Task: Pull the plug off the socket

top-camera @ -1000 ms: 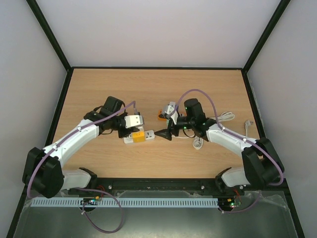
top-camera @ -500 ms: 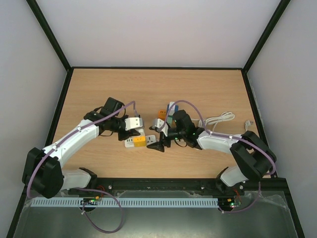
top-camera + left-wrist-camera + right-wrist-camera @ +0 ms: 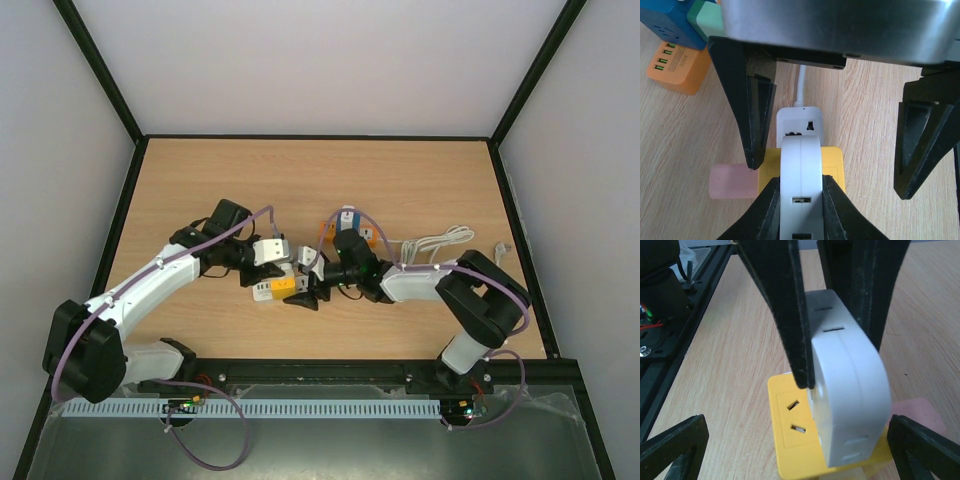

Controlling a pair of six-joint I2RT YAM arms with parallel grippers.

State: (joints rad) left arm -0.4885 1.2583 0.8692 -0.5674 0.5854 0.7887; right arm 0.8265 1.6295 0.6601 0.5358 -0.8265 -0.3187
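A white rounded plug stands plugged into a yellow socket block joined to a white strip piece with a cable. My left gripper is shut on the plug's two sides. In the right wrist view the plug rises from the yellow block, with the left arm's black fingers clamped on it. My right gripper is open wide, with the block between its fingers. From above, the socket lies between the left gripper and the right gripper.
A pink block lies against the socket's side. An orange USB charger, a blue one and a green block sit behind it. A coiled white cable lies behind the right arm.
My right arm has swung left across the table, bringing its open gripper up to straddle the socket. The left gripper stays shut on the plug, shifted slightly toward the near edge.
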